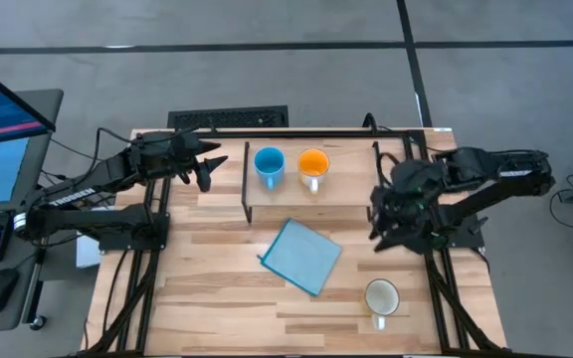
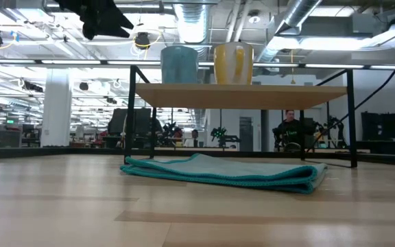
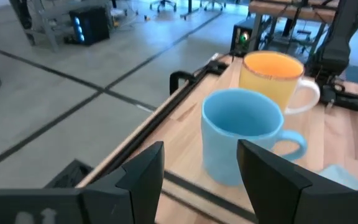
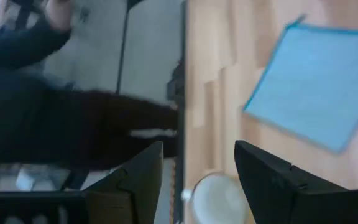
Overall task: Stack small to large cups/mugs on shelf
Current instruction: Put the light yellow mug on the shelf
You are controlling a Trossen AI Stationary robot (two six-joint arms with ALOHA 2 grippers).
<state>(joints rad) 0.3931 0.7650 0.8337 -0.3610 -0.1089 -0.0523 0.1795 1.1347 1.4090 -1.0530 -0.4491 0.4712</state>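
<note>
Shelf (image 1: pixel 351 194) right half bare (blue mug (image 1: pixel 269 164), orange mug (image 1: pixel 312 164) left), both claws parted, empty.

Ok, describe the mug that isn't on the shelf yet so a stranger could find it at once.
Start from the shelf at the table's far side, then come past the flat blue cloth to the near right corner. The white mug stands there alone on the tabletop, larger and paler than the blue and orange ones.

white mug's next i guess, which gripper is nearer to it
Right. The right gripper hangs open just behind the white mug; the left gripper is across the table, left of the shelf.
</note>
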